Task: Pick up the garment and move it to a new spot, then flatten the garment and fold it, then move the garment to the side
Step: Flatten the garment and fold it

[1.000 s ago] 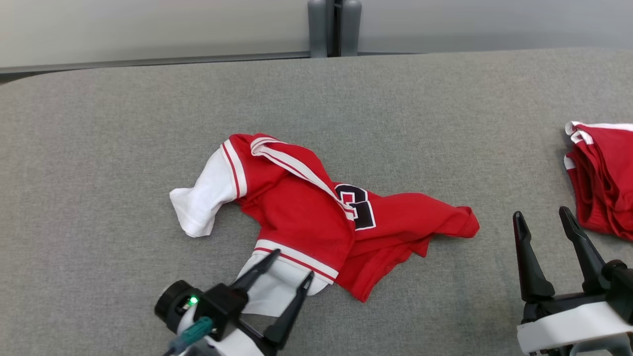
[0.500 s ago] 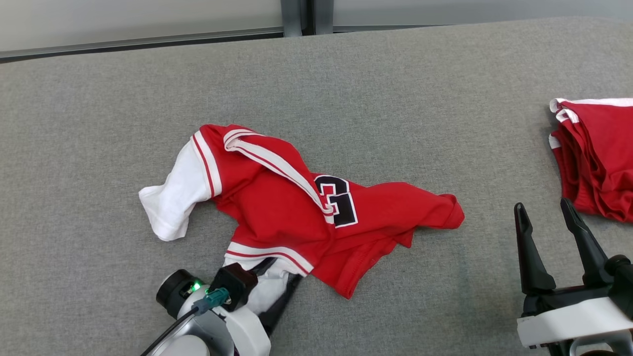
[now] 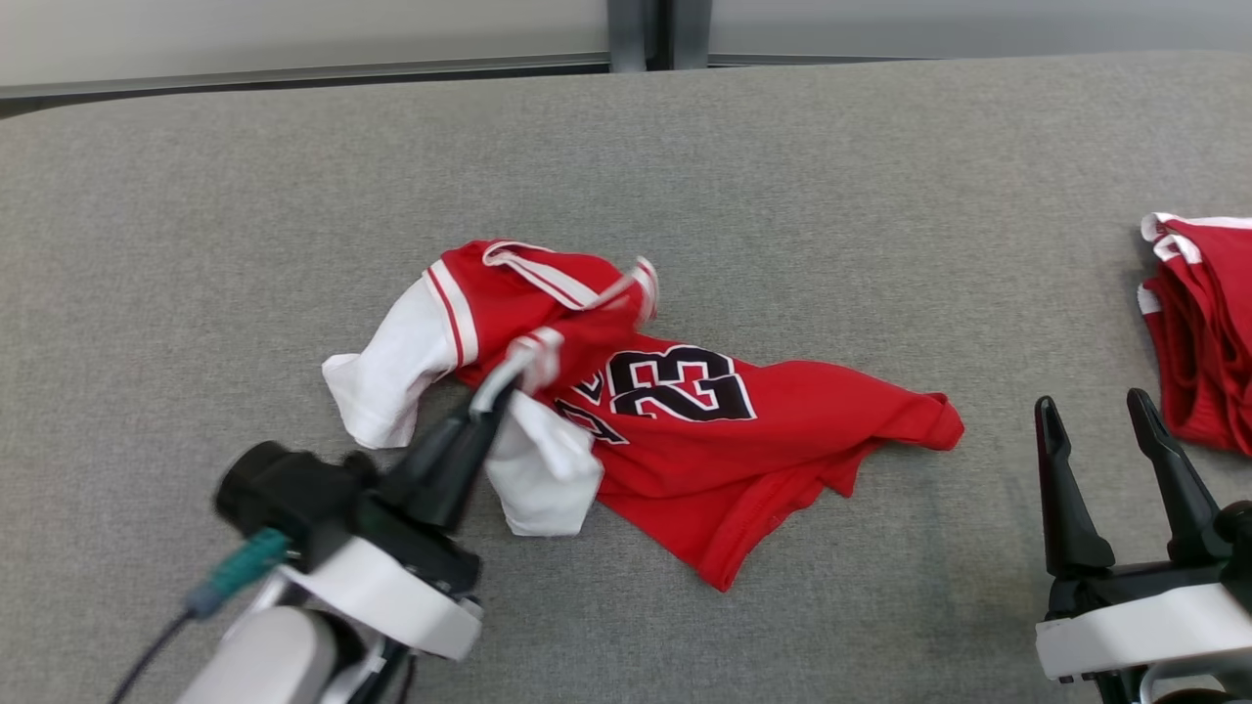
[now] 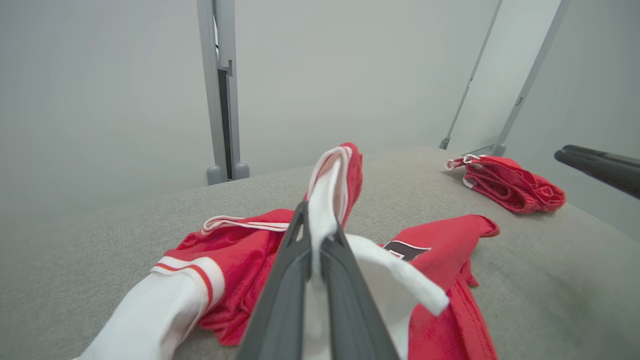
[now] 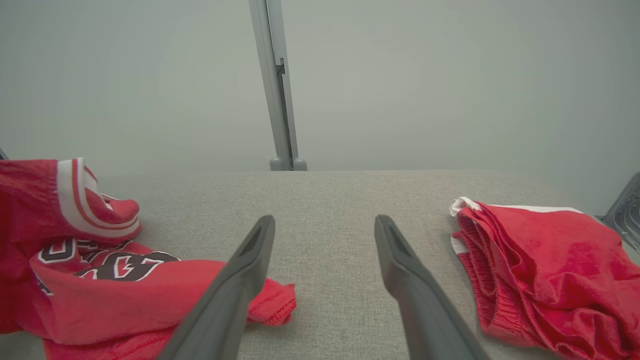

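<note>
Where the grey padded table (image 3: 293, 196) spreads under both arms, the garment (image 3: 782, 440), a red jersey with white sleeves, lies crumpled near its middle, closer to the robot's left. Most of the red body rests on the cloth surface, with one corner trailing toward the right. A second red garment (image 3: 1198, 323) sits bunched at the table's far right edge, well apart from the jersey. The left gripper (image 3: 499, 389) is clamped on the near sleeve (image 3: 543, 464), its dark fingers pressed together with white fabric and the red-and-white cuff pinched between them and raised off the table. The right gripper (image 3: 1091, 403) hangs released, fingers spread, between the two garments and touching neither. A black number 23 (image 3: 680, 383) shows on the jersey's chest.
</note>
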`<state>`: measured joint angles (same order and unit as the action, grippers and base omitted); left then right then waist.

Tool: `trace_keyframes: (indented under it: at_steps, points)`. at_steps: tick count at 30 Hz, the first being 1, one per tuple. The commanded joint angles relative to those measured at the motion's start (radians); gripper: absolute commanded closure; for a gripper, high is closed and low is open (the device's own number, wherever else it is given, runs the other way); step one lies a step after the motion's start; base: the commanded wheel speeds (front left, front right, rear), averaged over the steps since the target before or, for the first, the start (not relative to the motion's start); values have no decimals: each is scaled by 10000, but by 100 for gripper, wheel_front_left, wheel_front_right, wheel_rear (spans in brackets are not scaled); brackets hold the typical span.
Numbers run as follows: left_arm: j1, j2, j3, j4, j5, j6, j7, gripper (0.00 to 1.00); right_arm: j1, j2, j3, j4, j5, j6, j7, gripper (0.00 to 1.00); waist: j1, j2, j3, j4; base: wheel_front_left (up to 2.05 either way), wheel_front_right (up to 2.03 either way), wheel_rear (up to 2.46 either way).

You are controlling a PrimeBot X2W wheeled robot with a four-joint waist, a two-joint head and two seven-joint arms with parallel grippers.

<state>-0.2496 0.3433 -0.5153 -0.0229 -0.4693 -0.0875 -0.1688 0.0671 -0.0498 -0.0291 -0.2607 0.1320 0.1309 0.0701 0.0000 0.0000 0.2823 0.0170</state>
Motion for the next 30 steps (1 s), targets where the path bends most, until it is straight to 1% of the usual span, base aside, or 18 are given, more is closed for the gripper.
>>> trace_keyframes:
  at_steps: [1, 4, 6, 8, 12, 13, 14, 15, 16, 18, 21, 23, 26, 27, 30]
  points:
    - [160, 116, 297, -98, -254, 159, -39, 100, -114, -17, -53, -6, 37, -4, -18, 0, 0, 0, 20, 97, 0, 0, 0]
    - [362, 318, 1125, -36, -810, 572, -48, 100, -172, -17, -54, -19, 31, -4, 38, 0, 0, 0, 97, 203, 0, 0, 0]
    - [485, 381, 1563, 312, -1263, 698, -37, 100, -244, -17, -41, -13, 16, -4, 57, 0, 0, 0, 137, 242, 0, 0, 0]
    - [518, 444, 1826, 821, -1546, 673, 11, 100, -265, -17, -33, -12, 5, -4, 53, 0, 0, 0, 214, 264, 0, 0, 0]
    - [554, 374, 2038, 1995, -2107, 455, 66, 100, -387, -17, 21, 40, 56, -4, 18, 0, 0, 0, 340, 220, 0, 0, 0]
    - [545, 293, 2075, 2267, -2297, 382, 90, 76, -405, -17, 19, 53, 68, -4, -7, 0, 0, 0, 357, 215, 0, 0, 0]
    - [538, 274, 2086, 2503, -2410, 334, 122, 4, -406, -18, 6, 54, 79, -4, -20, 0, 0, 0, 377, 210, 0, 0, 0]
    - [538, 274, 2086, 2503, -2410, 334, 122, 4, -406, -18, 6, 54, 79, -4, -20, 0, 0, 0, 377, 210, 0, 0, 0]
    - [506, 250, 2130, 2687, -2490, 269, 26, 0, -410, -17, 1, 69, 85, -4, -41, 0, 0, 0, 392, 205, 0, 0, 0]
    - [493, 206, 2228, 2997, -2519, 252, -210, 0, -422, -17, -17, 83, 95, -4, -95, 0, 0, 0, 394, 189, 0, 0, 0]
    - [584, 137, 2474, 3143, -2373, 393, -631, 0, -443, -17, -83, 64, 102, -4, -176, 0, 0, 0, 343, 195, 0, 0, 0]
    - [719, 176, 2678, 3069, -2090, 590, -815, 0, -446, -18, -139, 46, 65, -4, -225, 0, 0, 0, 264, 206, 0, 0, 0]
    - [813, 189, 3017, 2628, -1476, 884, -951, 0, -414, -17, -245, 19, 3, -4, -230, 0, 0, 0, 94, 256, 0, 0, 0]
    - [894, 157, 3291, 2109, -1015, 1056, -963, 0, -372, -17, -339, 18, -39, -4, -203, 0, 0, 0, -25, 293, 0, 0, 0]
    - [1162, 26, 3573, 1376, -458, 1150, -962, 0, -263, -17, -395, -11, -96, -4, -109, 0, 0, 0, -240, 314, 0, 0, 0]
